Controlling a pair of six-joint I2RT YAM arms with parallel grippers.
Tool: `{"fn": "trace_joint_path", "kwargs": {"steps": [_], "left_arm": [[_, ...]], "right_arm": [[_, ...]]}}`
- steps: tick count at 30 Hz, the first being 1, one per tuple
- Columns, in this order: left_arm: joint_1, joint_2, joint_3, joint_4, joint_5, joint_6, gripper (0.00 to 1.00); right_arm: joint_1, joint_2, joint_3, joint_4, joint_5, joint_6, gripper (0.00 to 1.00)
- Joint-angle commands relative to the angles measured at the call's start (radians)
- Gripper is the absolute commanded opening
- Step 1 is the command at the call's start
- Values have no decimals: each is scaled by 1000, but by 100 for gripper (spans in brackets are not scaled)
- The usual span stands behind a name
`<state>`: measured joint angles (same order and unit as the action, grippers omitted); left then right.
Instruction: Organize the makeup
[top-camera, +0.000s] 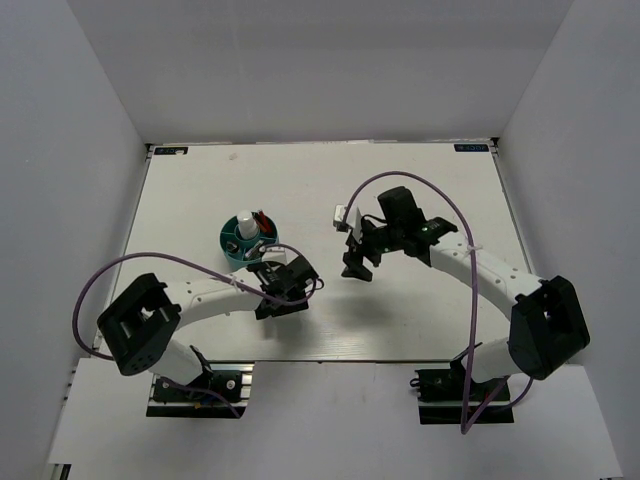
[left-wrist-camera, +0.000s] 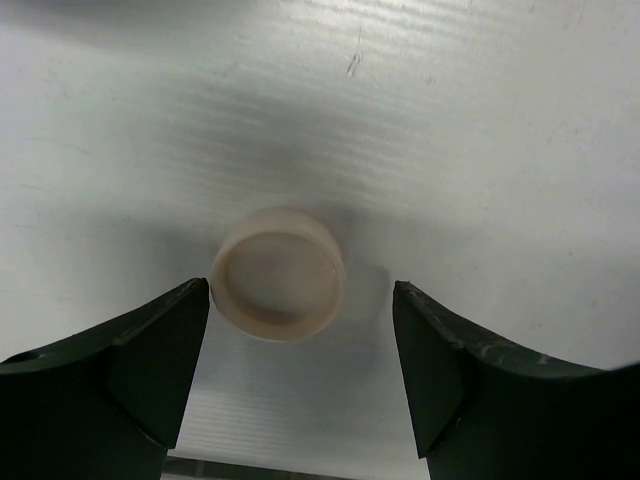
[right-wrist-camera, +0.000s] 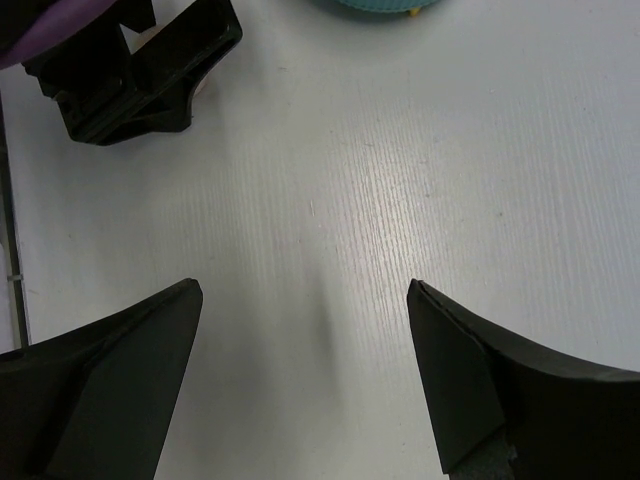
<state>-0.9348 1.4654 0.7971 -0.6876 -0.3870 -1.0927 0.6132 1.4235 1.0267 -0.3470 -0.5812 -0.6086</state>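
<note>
Left pincer (left-wrist-camera: 300, 292) holds its black fingers (left-wrist-camera: 130, 370) apart on either side of the round cream compact (left-wrist-camera: 280, 272), a low pale cylinder lying flat. It rests on the white ribbed worktop (left-wrist-camera: 480, 120) at 5 o'clock of the teal tub (top-camera: 230, 246), with white walls around. Both arms reach forward with elbows bent, and the right pincer (right-wrist-camera: 305, 295) is spread too, at 3 o'clock of the tub.

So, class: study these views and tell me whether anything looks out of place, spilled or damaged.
Nothing looks spilled or damaged. One item lies on the table outside the teal tub: the round cream compact, between the fingers of the open left gripper.
</note>
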Motion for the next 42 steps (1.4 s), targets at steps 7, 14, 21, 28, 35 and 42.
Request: {"fn": "trace_joint_path", "kwargs": {"steps": [7, 14, 21, 28, 35, 42], "left_arm": [[5, 44, 112, -96, -61, -22, 78], [5, -7, 97, -124, 23, -45, 75], [5, 45, 80, -79, 43, -21, 75], [16, 125, 128, -110, 43, 16, 76], [47, 105, 105, -70, 80, 51, 67], [47, 119, 109, -23, 138, 115, 51]], "right_arm": [[-35, -43, -40, 72, -17, 17, 89], [-49, -34, -31, 71, -31, 15, 89], [-58, -15, -14, 65, -40, 18, 89], [-64, -9, -2, 57, -39, 13, 89], [-72, -8, -7, 59, -43, 18, 89], [-78, -9, -11, 59, -46, 17, 89]]}}
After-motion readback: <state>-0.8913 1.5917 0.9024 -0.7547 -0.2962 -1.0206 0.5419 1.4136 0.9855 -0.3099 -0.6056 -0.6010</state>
